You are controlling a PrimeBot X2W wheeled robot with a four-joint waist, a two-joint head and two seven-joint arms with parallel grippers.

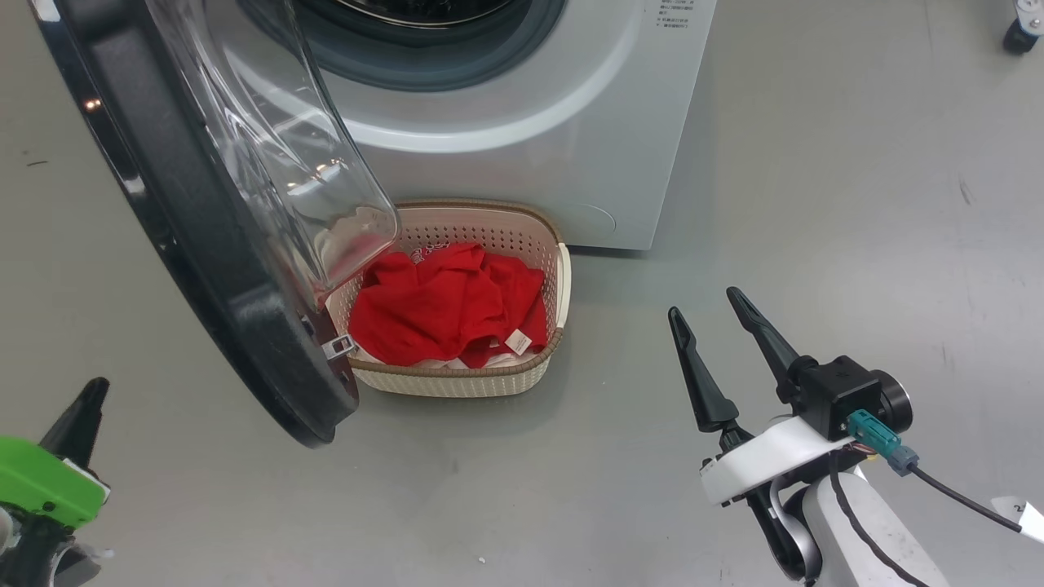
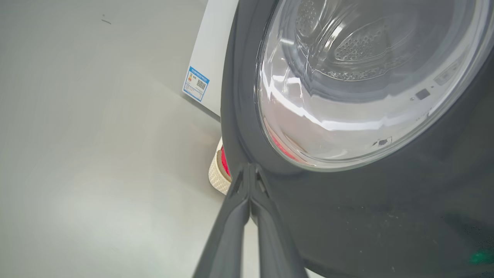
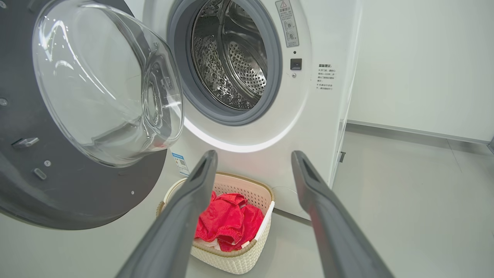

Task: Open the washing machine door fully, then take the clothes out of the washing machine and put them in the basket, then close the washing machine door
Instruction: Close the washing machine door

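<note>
So the left gripper (image 2: 250, 170) has its two dark fingers pressed together, tips well short of the big round door with glossy black rim and bulging clear glass (image 2: 366, 216). Past that rim you can see the white washing machine box (image 2: 214, 46), its small blue label (image 2: 196, 83), a sliver of cream perforated plastic basket (image 2: 217, 178) and a bit of bright red fabric (image 2: 224, 165) peeking out.

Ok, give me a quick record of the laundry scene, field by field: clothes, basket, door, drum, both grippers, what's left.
clothes: red, piled in the basket
basket: on the floor, just in front of the washing machine
washing machine door: open, swung out on the robot's left
drum: nothing red seen inside
left gripper: shut, tips clear of the door's outer rim
right gripper: open, empty, above the floor right of the basket
remaining: closing the door
</note>
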